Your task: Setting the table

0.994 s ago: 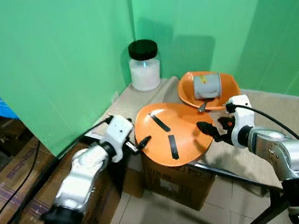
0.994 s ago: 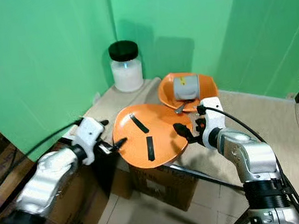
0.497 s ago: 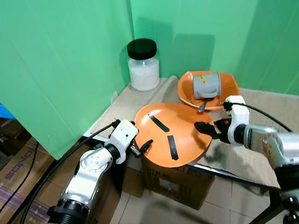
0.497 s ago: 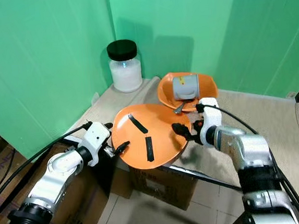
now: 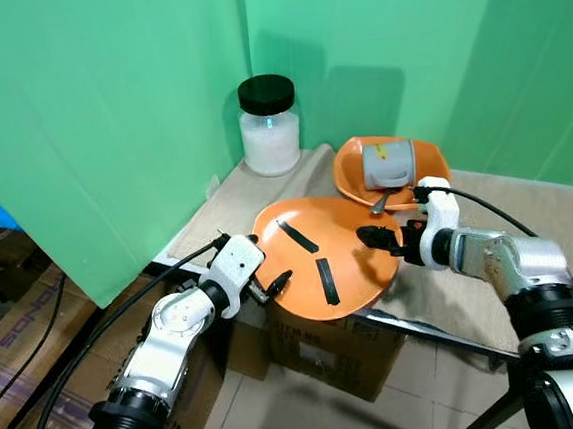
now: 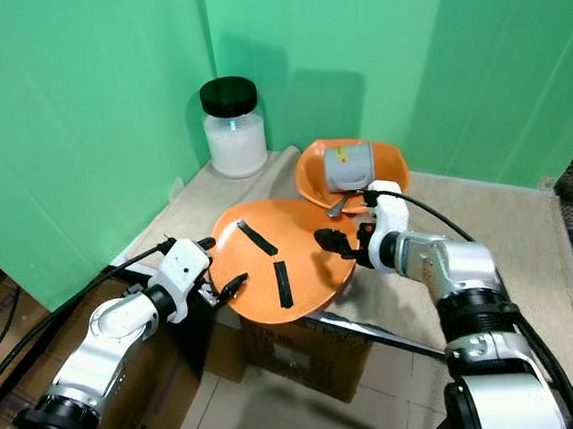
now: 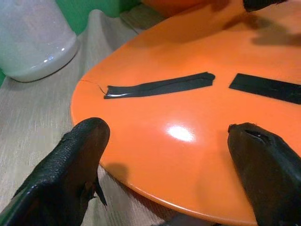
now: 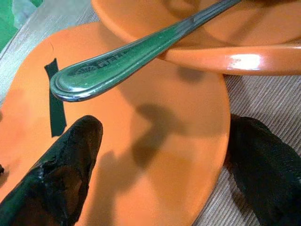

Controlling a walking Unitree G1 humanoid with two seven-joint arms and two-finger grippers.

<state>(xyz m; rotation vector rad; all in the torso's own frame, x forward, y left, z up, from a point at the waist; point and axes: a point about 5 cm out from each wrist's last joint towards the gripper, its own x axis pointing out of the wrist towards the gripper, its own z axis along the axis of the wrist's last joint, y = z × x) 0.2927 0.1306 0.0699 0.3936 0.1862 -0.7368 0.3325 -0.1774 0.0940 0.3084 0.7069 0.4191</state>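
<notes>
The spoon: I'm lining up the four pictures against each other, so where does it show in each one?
Left eye view: spoon, handle poking out of the orange bowl toward the orange plate.
Right eye view: same spot, under the grey cup.
Left wrist view: I can't find it.
Right wrist view: handle runs large across the top.
Shared landmark: the black tape strips on the plate.

orange plate (image 5: 327, 271) overhangs counter (image 5: 558, 221) front edge, w/ left gripper (image 5: 259, 278) and right gripper (image 5: 377, 239) spread wide at opposite rims. orange bowl (image 5: 418, 163) w/ spoon (image 8: 141, 52) crowds plate's far side; jar (image 5: 269, 126) blocks back corner by green wall (image 5: 107, 110). bare counter free to robot's right.
</notes>
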